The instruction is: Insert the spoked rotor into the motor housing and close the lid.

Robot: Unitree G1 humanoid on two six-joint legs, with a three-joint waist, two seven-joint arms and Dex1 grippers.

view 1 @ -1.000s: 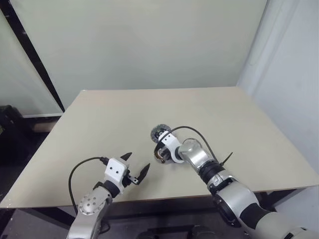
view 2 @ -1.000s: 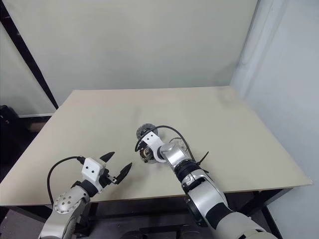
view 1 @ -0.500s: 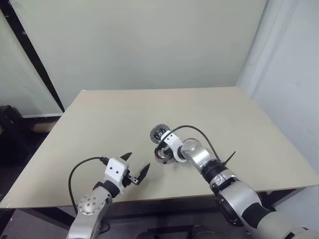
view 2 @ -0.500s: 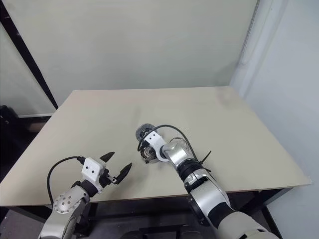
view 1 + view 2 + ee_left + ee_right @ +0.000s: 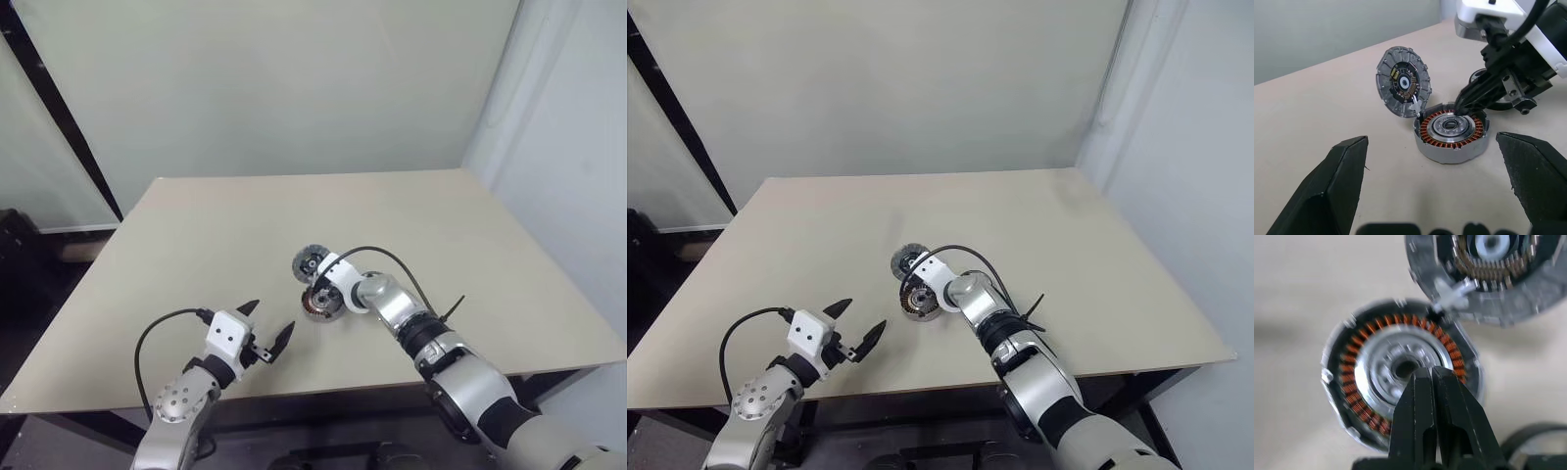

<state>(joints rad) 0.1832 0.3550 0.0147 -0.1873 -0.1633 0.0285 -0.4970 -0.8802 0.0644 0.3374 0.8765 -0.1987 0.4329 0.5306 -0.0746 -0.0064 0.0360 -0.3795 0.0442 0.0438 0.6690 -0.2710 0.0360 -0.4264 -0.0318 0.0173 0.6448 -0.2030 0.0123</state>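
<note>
Left eye view: motor housing [image 5: 320, 302] newly unobscured.

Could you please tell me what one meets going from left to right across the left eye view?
left gripper → motor housing → right gripper

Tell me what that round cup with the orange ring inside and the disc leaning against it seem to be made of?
The motor housing looks like dull grey cast metal; its orange ring looks like wound copper wire, glossy strands. The lid seems grey metal too, with a ribbed rim, and a dark inner plate that may be a circuit board.
</note>
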